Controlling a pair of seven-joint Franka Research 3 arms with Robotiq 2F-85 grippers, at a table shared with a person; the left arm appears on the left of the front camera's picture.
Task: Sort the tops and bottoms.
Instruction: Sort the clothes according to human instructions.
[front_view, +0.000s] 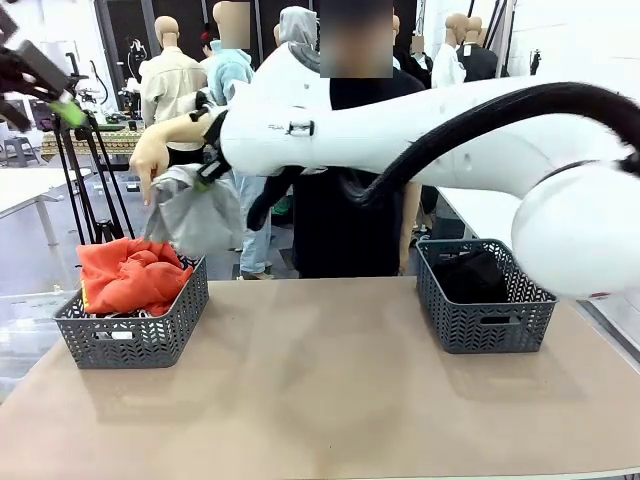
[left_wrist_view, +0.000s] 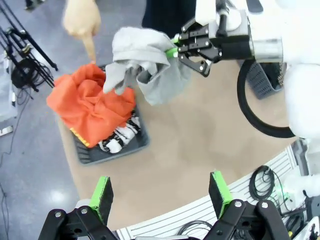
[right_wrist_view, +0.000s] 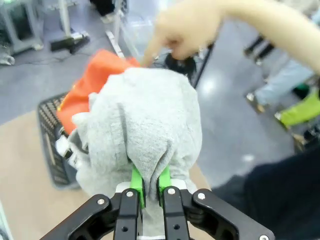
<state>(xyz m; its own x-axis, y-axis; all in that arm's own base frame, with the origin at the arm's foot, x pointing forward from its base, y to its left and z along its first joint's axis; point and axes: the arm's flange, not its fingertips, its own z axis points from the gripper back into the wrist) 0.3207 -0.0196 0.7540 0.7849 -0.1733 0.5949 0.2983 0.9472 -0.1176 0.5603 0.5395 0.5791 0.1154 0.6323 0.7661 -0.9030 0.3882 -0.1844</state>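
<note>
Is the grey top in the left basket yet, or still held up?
Still held up. The right gripper is shut on the grey top, which hangs bunched above the left basket, over the orange top.

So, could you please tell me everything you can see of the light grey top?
The light grey top is plain, soft, limp fabric without visible print, bunched into folds. It hangs in the air, pinched at one bunched part between the green pads of the right claw, which is shut on it. It sits above the far edge of the left basket, just over the orange top lying there. The person's hand points down beside it.
</note>
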